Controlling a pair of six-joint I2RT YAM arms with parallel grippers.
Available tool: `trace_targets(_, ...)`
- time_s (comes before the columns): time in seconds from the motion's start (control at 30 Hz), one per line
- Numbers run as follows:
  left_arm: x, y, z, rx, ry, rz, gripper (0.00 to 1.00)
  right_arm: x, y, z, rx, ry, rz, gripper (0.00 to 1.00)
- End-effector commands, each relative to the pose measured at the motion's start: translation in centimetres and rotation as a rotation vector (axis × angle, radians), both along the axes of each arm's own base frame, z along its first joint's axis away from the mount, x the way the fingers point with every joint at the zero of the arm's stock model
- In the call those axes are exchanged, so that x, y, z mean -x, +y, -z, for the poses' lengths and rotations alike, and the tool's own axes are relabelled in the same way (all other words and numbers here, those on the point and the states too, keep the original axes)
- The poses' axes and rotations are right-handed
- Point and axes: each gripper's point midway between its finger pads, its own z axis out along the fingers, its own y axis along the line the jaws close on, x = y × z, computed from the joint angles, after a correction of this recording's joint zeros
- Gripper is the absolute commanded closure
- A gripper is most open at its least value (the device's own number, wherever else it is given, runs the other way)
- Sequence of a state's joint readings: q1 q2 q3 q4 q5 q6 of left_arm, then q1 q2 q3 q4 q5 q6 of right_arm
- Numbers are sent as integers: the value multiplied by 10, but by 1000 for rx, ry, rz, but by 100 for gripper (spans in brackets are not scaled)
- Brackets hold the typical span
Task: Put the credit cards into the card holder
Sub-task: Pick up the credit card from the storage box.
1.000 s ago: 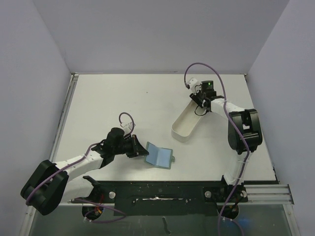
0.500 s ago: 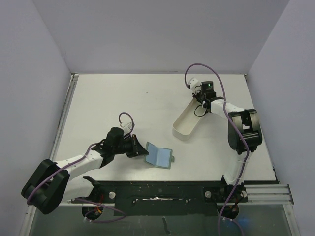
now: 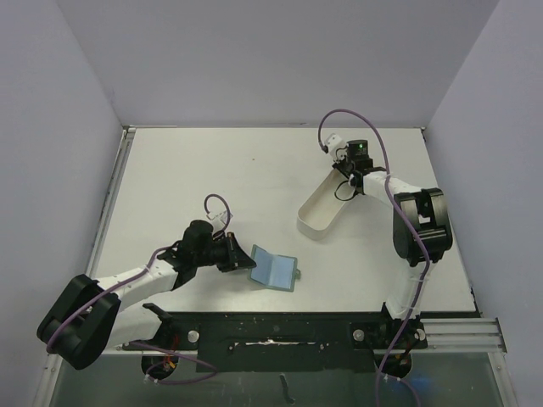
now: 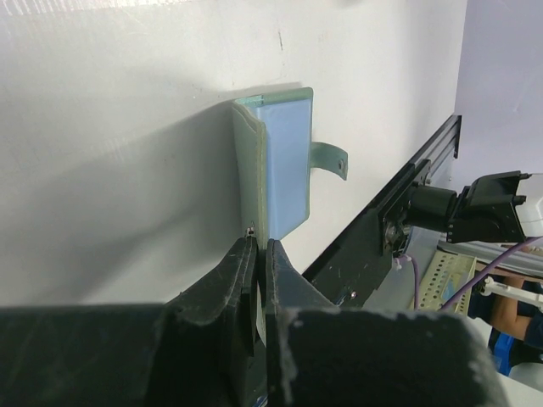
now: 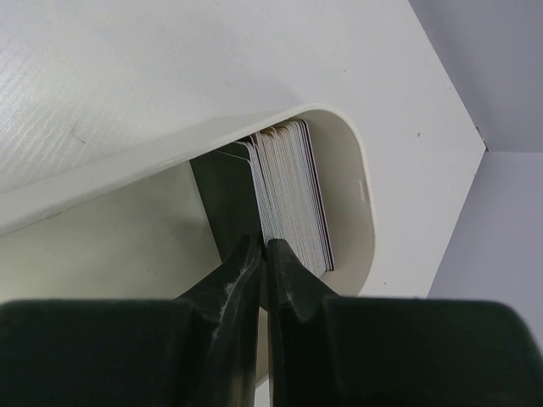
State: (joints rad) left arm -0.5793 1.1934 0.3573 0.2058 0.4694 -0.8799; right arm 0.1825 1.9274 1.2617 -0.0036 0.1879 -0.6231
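The card holder point(image 3: 276, 268) lies open on the table near the front, bluish pockets up, snap tab point(image 4: 329, 158) to its right. My left gripper point(image 3: 242, 262) is shut on its left grey-green flap point(image 4: 247, 170); the jaws point(image 4: 256, 248) pinch the flap's edge. The credit cards point(image 5: 291, 191) stand on edge as a stack in the far rounded end of the white tray point(image 3: 317, 212). My right gripper point(image 3: 343, 176) reaches into that end, and its jaws point(image 5: 263, 246) are shut on a card at the left side of the stack. One dark card point(image 5: 222, 193) leans away from the stack.
The white tray's rim point(image 5: 356, 182) curves closely round the stack. The black rail point(image 3: 288, 326) with the arm bases runs along the near edge. Grey walls stand at the back and sides.
The right gripper and the tray's far end have shifted very slightly up and right. The left arm and the card holder have not moved.
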Motion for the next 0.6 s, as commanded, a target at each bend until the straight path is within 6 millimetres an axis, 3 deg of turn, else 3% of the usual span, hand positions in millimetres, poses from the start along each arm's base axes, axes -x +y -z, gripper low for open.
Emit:
trace_targets(0.0, -9, -7, -17, 58, -62, 9, 100, -4, -1, -42, -41, -79, 9, 100)
trace_targets(0.3, -10, -7, -16, 63, -54, -7, 100, 16, 6, -51, -118, -26, 12, 100)
trace_targets(0.57, -13, -7, -19, 94, -50, -38, 100, 29, 7, -78, -151, -46, 21, 100)
